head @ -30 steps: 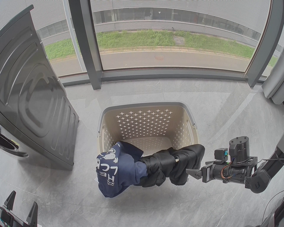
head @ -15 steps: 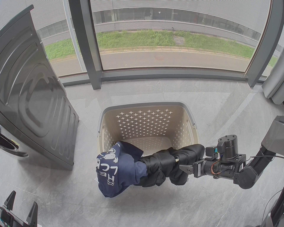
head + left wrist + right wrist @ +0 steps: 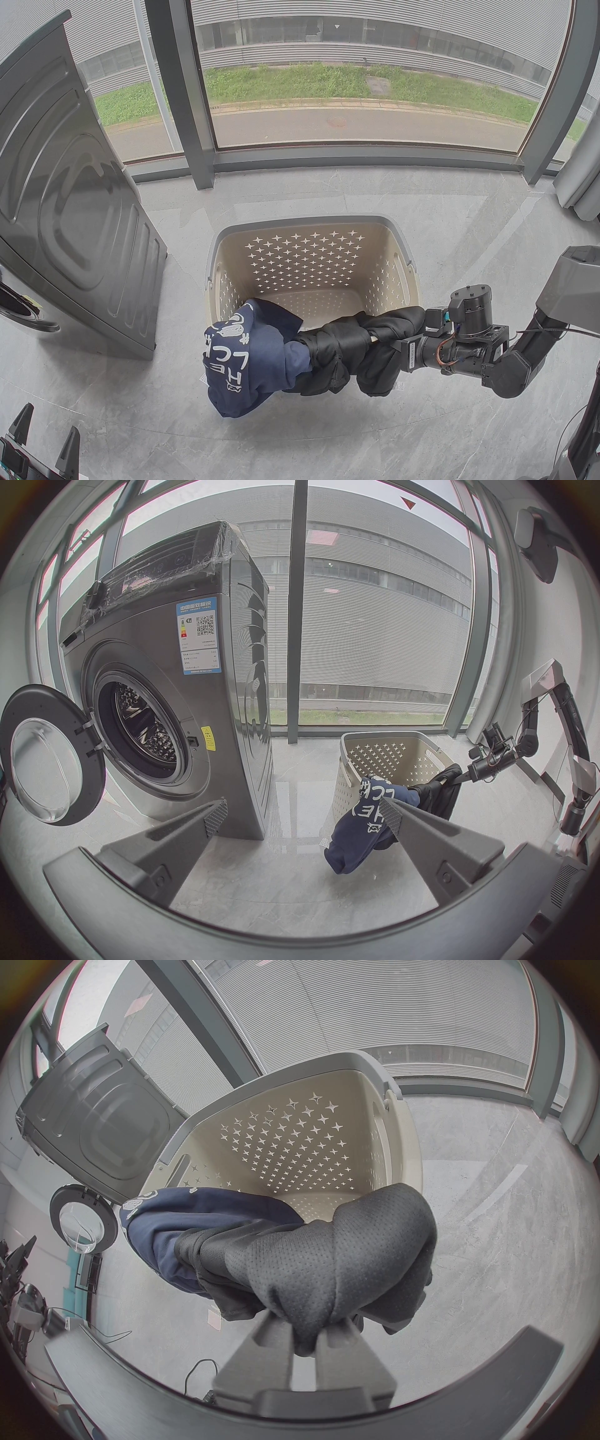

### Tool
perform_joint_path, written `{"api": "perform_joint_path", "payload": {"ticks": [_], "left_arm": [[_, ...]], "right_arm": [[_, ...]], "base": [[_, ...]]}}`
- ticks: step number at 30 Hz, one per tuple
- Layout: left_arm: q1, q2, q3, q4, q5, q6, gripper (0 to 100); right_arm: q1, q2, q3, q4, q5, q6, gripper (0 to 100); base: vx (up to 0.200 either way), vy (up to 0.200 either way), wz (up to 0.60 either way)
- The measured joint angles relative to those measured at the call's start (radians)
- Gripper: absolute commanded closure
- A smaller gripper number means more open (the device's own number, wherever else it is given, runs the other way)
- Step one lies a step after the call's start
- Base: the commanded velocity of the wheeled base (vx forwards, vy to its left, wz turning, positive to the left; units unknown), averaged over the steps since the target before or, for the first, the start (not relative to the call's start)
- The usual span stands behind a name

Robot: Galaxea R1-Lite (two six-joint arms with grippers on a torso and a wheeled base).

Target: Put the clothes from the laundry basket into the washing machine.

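Hanging over the near rim of the laundry basket (image 3: 312, 220), the black garment (image 3: 350, 356) and the navy garment (image 3: 250, 362) spill partly outside it, toward the floor (image 3: 475, 237). We judge that this drape is why the approach is level and from the side: a loose fold sits at rim height, so nothing has to dip into the tub.

We see the right end effector (image 3: 304, 1341) at the right-hand end of the black garment, its fingers drawn in on a bunched fold of the cloth, so we take it as grasping that garment. The cloth bulges up and over the fingertips, touching both. The navy garment lies on the far side of the black one from this end effector, and the two look tangled where they meet. A pull may well drag both along.

Our left end effector (image 3: 300, 855) is held high and well apart from the basket, fingers spread wide and holding nothing. It faces the washing machine (image 3: 187, 667), whose door (image 3: 53, 755) stands swung open. We read that as the drum mouth kept ready for loading, with the basket just beside the machine.
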Motion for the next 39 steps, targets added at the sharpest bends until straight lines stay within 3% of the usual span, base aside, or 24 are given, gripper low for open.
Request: {"api": "perform_joint_path", "payload": {"ticks": [9,25,31,39], "left_arm": [[0.0,0.0,0.0,0.0,0.0,0.0,0],[0.0,0.0,0.0,0.0,0.0,0.0,0],[0.0,0.0,0.0,0.0,0.0,0.0,0],[-0.001,0.0,0.0,0.0,0.0,0.005,0]], "right_arm": [[0.024,-0.054,0.047,-0.013,0.007,0.01,100],[0.078,-0.367,0.11,0.025,0.002,0.085,100],[0.106,-0.456,0.106,0.018,-0.03,0.086,100],[0.145,-0.588,0.095,0.014,-0.049,0.083,100]], "base": [[0.0,0.0,0.0],[0.0,0.0,0.0],[0.0,0.0,0.0],[-0.2,0.0,0.0]]}}
